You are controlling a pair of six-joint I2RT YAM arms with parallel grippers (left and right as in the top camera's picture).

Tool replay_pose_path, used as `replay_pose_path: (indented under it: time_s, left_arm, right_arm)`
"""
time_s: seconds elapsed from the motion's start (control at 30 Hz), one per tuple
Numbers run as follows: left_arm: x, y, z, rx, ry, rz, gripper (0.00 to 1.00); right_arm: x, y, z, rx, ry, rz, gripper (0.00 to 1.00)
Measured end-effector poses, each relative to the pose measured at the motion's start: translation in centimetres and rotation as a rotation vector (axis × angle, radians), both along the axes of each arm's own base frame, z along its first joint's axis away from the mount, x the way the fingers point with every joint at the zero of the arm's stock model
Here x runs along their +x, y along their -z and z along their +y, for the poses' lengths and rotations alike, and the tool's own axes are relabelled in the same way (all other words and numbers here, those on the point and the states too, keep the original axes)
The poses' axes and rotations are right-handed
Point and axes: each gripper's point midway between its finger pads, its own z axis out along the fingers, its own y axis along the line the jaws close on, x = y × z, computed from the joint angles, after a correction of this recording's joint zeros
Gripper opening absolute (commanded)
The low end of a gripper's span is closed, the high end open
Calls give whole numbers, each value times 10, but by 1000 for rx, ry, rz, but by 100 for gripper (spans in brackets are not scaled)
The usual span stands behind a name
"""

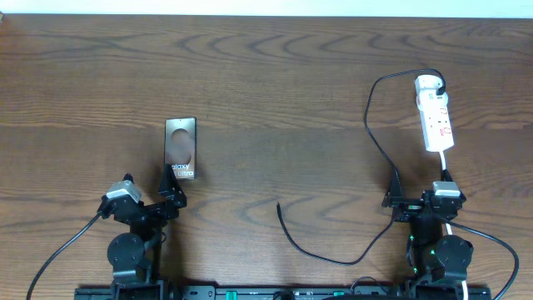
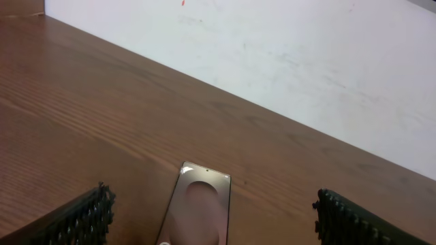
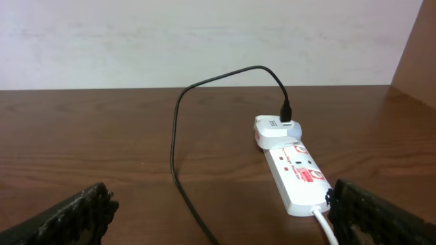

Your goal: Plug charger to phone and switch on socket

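The phone [image 1: 181, 148] lies flat left of centre, its white lettering at the near end; it also shows in the left wrist view [image 2: 201, 211]. My left gripper [image 1: 172, 190] is open near the phone's near end, empty [image 2: 211, 224]. The socket [image 1: 435, 115] is a white strip at the far right with a round white plug at its far end [image 3: 294, 170]. The charger cable [image 1: 376, 142] runs from that plug in a long loop to its free tip [image 1: 278, 206] near the table's centre front. My right gripper [image 1: 419, 185] is open and empty, near the strip's near end [image 3: 218, 218].
The strip's white cord [image 1: 447, 162] runs from its near end toward the right arm's base. The black cable [image 3: 178, 156] crosses the wood between the right fingers. A pale wall [image 2: 306, 61] stands beyond the table's far edge.
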Motion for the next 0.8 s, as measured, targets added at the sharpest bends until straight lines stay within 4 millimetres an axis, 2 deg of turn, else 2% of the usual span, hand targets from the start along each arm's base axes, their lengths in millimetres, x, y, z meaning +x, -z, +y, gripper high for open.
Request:
replay_pose_path:
  time_s: [0.23,0.43,0.57,0.67,0.8]
  left_arm:
    - [0,-1,-1,0,6,-5,93]
    - [0,-4,-14,-7,79,-10,92]
    - [-4,-4,-18,-10,102,64,93]
    - [-6,-23,-17,10,103,114,92]
    - [2,-63,-17,35,110,205,92]
  right_arm:
    - [0,0,0,0,0,0,99]
    - [0,0,0,0,0,0,99]
    - [0,0,0,0,0,0,99]
    - [0,0,0,0,0,0,99]
    - [0,0,0,0,1,0,99]
